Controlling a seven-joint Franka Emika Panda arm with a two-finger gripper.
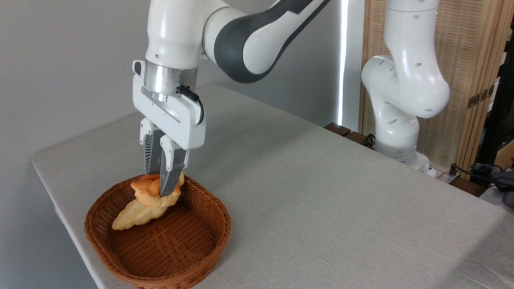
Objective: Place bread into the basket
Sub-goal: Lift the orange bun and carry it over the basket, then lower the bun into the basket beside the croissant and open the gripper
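**Bun held over the basket's back half**

The gripper (160, 188) points down at a slant with its two fingers (168, 176) closed tight on the bread (152, 196) — a small orange-golden bun with a lobed top. The fingers pinch it from either side, and their tips cover the bun's upper middle.

The bun hangs within the outline of the basket (200, 241), toward its far left part, at about the height of the rim. Whether its underside touches anything below cannot be told from this angle.

The basket is round, shallow and reddish-brown, woven of wicker, and stands near the front left corner of the table (321, 200). It already holds one thing: a long pale braided loaf (130, 216), lying slantwise with its lower end toward the left wall and its upper end running up behind the bun (that end's tip peeks out to the right of the fingers). The right and near parts of the basket floor show bare weave.

The table is covered in a light grey cloth. The arm's white base (401, 120) stands at the far right edge of the table, well apart from the basket.
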